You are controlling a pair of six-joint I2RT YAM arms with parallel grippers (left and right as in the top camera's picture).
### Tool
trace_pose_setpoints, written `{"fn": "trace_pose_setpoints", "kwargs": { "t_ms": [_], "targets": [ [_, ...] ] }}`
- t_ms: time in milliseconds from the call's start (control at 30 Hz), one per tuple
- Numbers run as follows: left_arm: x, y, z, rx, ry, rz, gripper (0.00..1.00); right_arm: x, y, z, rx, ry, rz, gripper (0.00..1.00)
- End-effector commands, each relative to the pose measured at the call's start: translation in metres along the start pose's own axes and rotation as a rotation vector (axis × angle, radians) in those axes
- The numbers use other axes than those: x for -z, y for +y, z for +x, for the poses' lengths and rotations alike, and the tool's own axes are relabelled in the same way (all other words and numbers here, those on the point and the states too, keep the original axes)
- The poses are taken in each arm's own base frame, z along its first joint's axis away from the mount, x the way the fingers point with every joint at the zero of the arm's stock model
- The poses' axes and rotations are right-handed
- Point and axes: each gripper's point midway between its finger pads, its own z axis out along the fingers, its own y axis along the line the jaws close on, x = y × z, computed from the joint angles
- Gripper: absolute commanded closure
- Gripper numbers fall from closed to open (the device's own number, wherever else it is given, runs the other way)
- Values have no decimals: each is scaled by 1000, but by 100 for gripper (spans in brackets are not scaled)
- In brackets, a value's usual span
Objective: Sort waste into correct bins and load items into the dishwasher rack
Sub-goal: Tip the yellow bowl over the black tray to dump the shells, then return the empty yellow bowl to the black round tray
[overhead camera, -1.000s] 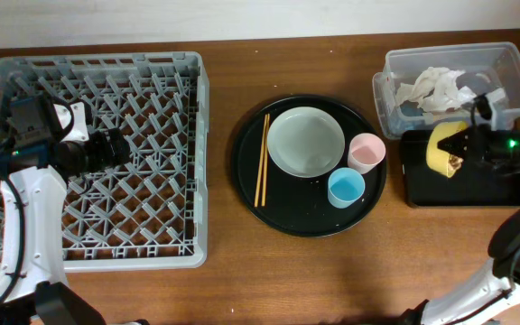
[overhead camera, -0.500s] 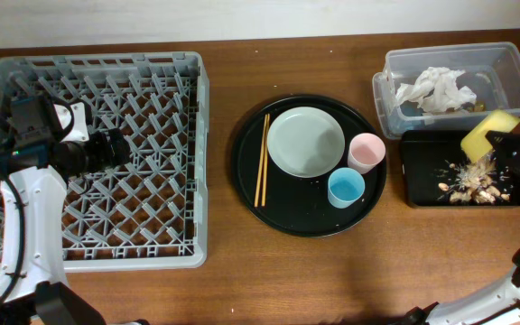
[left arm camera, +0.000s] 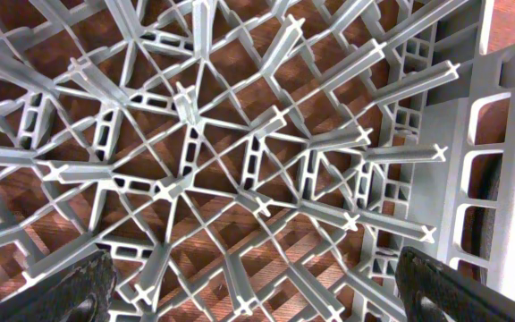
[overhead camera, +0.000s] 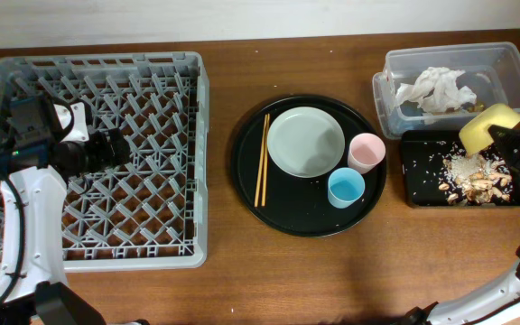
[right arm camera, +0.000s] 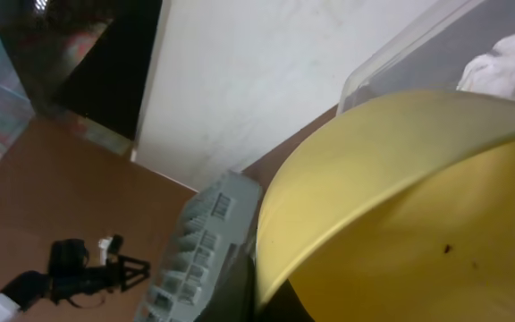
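Since a second ago, the small yellow bowl (overhead camera: 489,126) has gone from sitting level over the flat black tray (overhead camera: 422,191) to tipped on its side. The food scraps (overhead camera: 472,177) now lie scattered across the right half of that tray. Your left arm has not shifted.

Nearest you, the left gripper (overhead camera: 116,147) hangs over the dishwasher rack (overhead camera: 106,69). Its fingers (left arm camera: 79,286) are spread wide at the two bottom corners of the wrist view, with only grey lattice and pegs between them.

On the large round black tray (overhead camera: 251,181), the light blue cup (overhead camera: 346,188) stands closest to you. The pink cup (overhead camera: 366,152) is just behind it and touching it. The pale grey plate (overhead camera: 306,141) lies left of the cups, and the chopsticks (overhead camera: 262,160) lie side by side along its left.

Further right, your right gripper (overhead camera: 509,137) is clenched on the bowl's rim. It holds the bowl tilted above the far edge of the flat tray, beside the scraps. In the right wrist view the bowl's yellow wall fills the lower right of the frame, so the fingers themselves are hard to make out.

Farthest back, the clear tub (overhead camera: 388,90) sits against the flat tray's far side with the crumpled napkins (overhead camera: 436,88) inside.
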Motion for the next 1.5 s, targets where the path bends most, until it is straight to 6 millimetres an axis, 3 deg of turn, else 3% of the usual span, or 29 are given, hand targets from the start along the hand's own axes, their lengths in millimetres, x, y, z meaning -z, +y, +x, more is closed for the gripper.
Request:
{"fn": "trace_pose_setpoints", "kwargs": {
  "t_ms": [0, 300, 467, 633, 700, 767, 833, 867, 933, 1033, 1100, 1233, 1267, 1333, 1467],
  "targets": [
    [7, 0, -8, 8, -27, -1, 1, 1, 0, 0, -42, -24, -19, 96],
    [7, 0, -8, 8, -27, -1, 0, 1, 2, 8, -104, 5, -1, 93],
    [7, 0, -8, 8, -27, -1, 1, -9, 25, 19, -108, 55, -11, 92],
    [7, 0, -8, 8, -27, -1, 1, -53, 116, 40, 94, 238, -73, 93],
    [7, 0, -8, 8, -27, -1, 1, -87, 175, 63, 188, 374, -141, 93],
    [7, 0, -8, 8, -27, -1, 1, -115, 215, 88, 235, 507, -198, 94],
    [7, 0, -8, 8, -27, -1, 1, -150, 238, 126, 255, 704, -159, 96],
    [7, 0, -8, 8, -27, -1, 0, -166, 235, 142, 256, 785, -58, 96],
    [7, 0, -8, 8, -27, -1, 1, -195, 207, 178, 294, 888, 314, 96],
    [7, 0, -8, 8, -27, -2, 0, -210, 201, 237, 432, 964, 638, 96],
    [7, 0, -9, 8, -30, -2, 1, -219, 199, 271, 492, 1001, 722, 96],
    [7, 0, -9, 7, -31, -1, 1, -234, 156, 327, 497, 1111, 894, 96],
    [7, 0, -9, 7, -31, -1, 1, -236, 149, 332, 492, 1129, 909, 96],
    [7, 0, -9, 7, -31, -1, 1, -238, 115, 354, 464, 1208, 980, 96],
    [7, 0, -9, 7, -31, -2, 1, -238, 85, 374, 435, 1271, 1035, 96]
  ]
}}
